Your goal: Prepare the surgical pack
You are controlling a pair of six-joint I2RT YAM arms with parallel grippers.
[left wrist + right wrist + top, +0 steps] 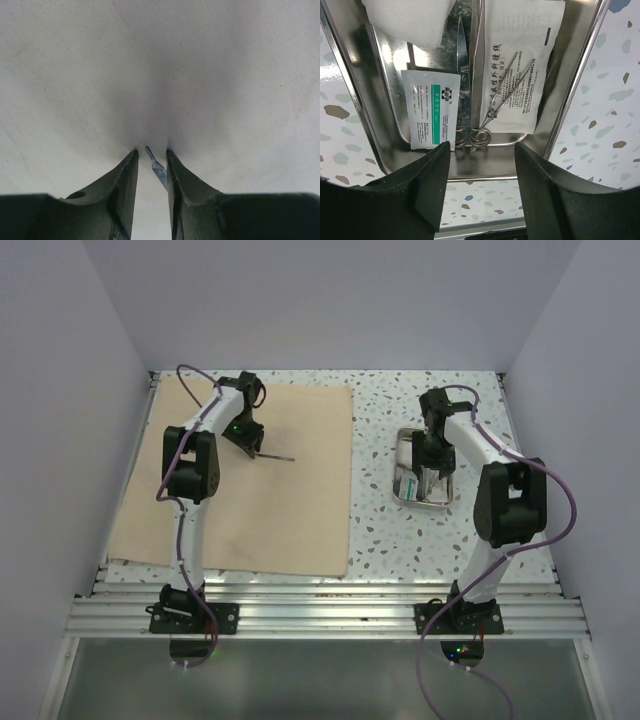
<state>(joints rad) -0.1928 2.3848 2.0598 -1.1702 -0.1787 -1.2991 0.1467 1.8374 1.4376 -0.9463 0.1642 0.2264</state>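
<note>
The tan cloth (280, 510) lies flat on the left of the table. My left gripper (247, 440) rests on it, and a thin steel instrument (278, 456) sticks out to its right. In the left wrist view the instrument (157, 167) leans on the right finger only. The left gripper (152, 152) is open by a narrow gap, its tips down at the cloth (160, 60). My right gripper (428, 462) hangs open over the steel tray (400, 465). The tray (355, 100) holds white gauze (407, 20), a green-striped packet (432, 115), a large printed packet (520, 65), scissors (462, 75) and forceps (507, 90). Nothing sits between the right gripper (481, 150) fingers.
Speckled tabletop (375, 440) separates the cloth from the tray. White walls (80, 440) close in the left, right and back. A metal rail (320, 610) runs along the near edge by the arm bases.
</note>
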